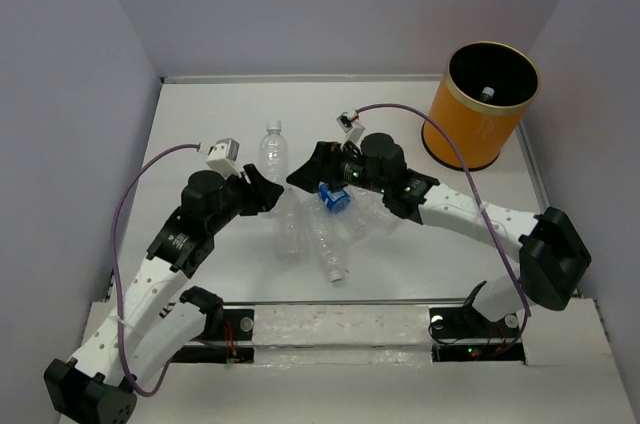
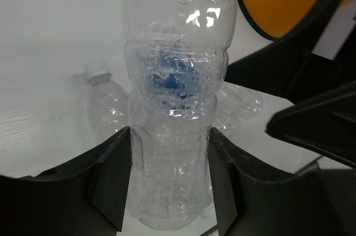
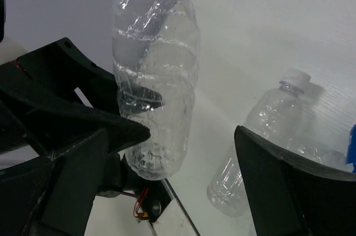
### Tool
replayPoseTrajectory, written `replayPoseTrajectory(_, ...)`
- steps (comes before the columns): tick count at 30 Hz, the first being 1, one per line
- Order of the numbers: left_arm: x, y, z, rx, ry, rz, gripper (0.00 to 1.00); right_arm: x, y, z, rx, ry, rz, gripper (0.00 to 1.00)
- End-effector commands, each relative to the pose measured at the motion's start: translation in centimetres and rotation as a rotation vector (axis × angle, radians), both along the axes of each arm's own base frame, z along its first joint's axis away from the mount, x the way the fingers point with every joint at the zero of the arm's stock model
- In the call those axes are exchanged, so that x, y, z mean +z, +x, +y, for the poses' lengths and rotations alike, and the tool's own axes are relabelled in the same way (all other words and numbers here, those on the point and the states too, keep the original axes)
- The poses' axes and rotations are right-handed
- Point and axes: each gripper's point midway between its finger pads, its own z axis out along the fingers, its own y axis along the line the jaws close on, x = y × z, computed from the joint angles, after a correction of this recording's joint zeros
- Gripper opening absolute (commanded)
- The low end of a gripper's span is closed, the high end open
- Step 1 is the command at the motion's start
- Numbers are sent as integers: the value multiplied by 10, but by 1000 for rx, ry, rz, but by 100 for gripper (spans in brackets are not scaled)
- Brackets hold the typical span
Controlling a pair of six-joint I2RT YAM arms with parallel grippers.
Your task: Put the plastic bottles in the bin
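Closest to the arm bases, one clear bottle [image 1: 331, 256] lies flat on the white table [image 1: 200, 124], with its white cap pointing toward the bases. Just left of it is another clear bottle, lying on the table. The left gripper [image 2: 169, 197] is clenched on a third one, the held bottle. Its two black fingers [image 2: 111, 186] press on both sides of the crinkly body. The held bottle is off the table.

The right gripper [image 3: 171, 136] is right across from the left one, very near it. Its fingers [image 3: 289, 191] are spread wide and hold nothing. In the right wrist view the held bottle sits between them, closer to one side. I cannot tell if it touches them.

Under the right gripper is the blue bottle [image 1: 335, 198], lying with more clear plastic [image 1: 372, 220] beside it.

A bit farther back, the held bottle [image 1: 272, 149] shows its white cap.

Farthest away, in the back right corner, stands the orange bin [image 1: 478, 119]. A white cap [image 1: 487, 94] shows inside its black middle.
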Motion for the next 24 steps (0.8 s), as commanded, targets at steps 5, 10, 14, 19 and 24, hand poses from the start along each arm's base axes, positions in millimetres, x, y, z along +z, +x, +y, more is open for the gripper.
replayPoseTrajectory(5,30,-31,-44,-338,-100,-153,51,48,-2,26,49,112,-62,100)
replayPoseTrajectory(10,27,-42,-52,-427,-112,-141,50,46,5,31,41,97,-69,100)
replayPoseTrajectory(14,26,-47,-54,-448,-120,-134,56,44,14,32,6,90,-74,84)
replayPoseTrajectory(19,25,-45,-48,-398,-115,-122,99,70,39,2,-178,58,-175,41)
replayPoseTrajectory(24,11,-36,-37,-274,-136,-65,99,133,101,-92,-450,75,-289,35)
